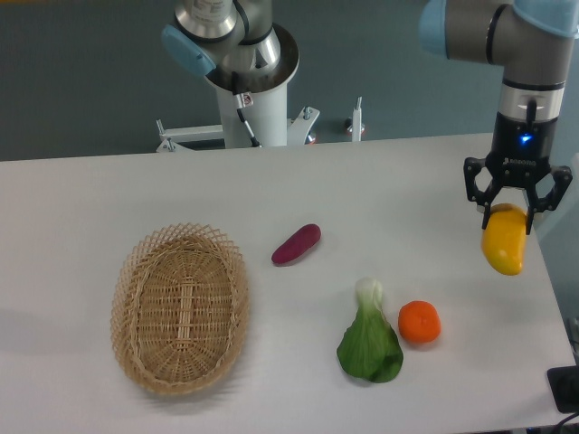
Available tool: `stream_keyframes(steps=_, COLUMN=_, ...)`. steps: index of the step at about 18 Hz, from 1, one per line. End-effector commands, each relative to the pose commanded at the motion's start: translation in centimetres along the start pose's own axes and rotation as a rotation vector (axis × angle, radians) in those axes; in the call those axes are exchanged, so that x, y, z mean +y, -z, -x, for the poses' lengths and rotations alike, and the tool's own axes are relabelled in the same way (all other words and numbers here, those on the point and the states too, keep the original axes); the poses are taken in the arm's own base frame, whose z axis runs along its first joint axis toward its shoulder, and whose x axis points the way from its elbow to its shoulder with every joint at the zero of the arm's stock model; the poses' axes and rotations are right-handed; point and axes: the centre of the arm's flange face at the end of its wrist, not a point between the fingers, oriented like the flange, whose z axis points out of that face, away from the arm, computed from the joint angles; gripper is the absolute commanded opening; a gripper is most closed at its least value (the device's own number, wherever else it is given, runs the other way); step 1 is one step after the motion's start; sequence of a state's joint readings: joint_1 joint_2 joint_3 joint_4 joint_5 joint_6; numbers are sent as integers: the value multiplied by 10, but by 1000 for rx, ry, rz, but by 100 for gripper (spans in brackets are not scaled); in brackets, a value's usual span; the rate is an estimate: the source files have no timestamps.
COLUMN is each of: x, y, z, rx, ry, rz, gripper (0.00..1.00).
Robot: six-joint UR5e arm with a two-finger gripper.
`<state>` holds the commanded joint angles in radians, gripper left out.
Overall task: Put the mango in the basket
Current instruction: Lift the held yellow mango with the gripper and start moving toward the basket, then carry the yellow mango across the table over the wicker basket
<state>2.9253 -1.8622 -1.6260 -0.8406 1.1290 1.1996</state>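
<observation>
The mango (504, 244) is a smooth yellow oblong fruit hanging upright at the far right, its top end between the fingers of my gripper (509, 217). The gripper is shut on the mango and holds it above the table near the right edge. The basket (180, 307) is a large oval tan wicker basket at the front left of the table, with nothing in it. It lies far to the left of the gripper.
A purple sweet potato (297, 243) lies in the middle of the table. A green leafy vegetable (369, 344) and a round orange (419, 323) lie at the front right. The table's right edge (554, 298) is close under the mango.
</observation>
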Motion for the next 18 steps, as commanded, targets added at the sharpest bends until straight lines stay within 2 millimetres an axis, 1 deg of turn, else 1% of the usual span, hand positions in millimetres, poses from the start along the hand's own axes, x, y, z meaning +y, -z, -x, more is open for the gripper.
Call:
stream_keyframes(steps=2, x=3, y=-5, z=-5, rx=9, ry=-1, rz=5, gripper=55)
stream_keyframes(steps=3, x=0, y=-3, z=-5, rx=8, ry=2, rz=3, gripper=55)
stream_keyframes(steps=5, x=-7, y=-10, z=-14, rx=24, ry=1, rz=5, gripper=55)
stream_keyframes(steps=6, x=-8, y=-9, z=-17, rx=24, ry=14, rz=6, gripper=55)
stream_keyframes(steps=7, x=-10, y=-11, z=-22, rx=30, ry=27, rz=7, gripper=55)
stream_keyframes(steps=8, x=-17, y=-13, z=-30, rx=36, ry=31, rz=9, gripper=55)
stream_keyframes(steps=10, x=-35, y=-14, z=-47, rx=44, ry=46, rz=15, gripper=55)
stream_keyframes(steps=11, x=-48, y=-20, z=-61, rx=42, ry=74, rz=45, gripper=55)
stream_keyframes(steps=14, x=-92, y=-36, z=-104, rx=29, ry=118, rz=109, gripper=55)
stream_keyframes(steps=16, x=-106, y=-43, z=-124, rx=32, ry=172, rz=111, gripper=55)
stream_keyframes(steps=18, x=-118, y=-52, z=-150, rx=58, ry=206, rz=118, gripper=55)
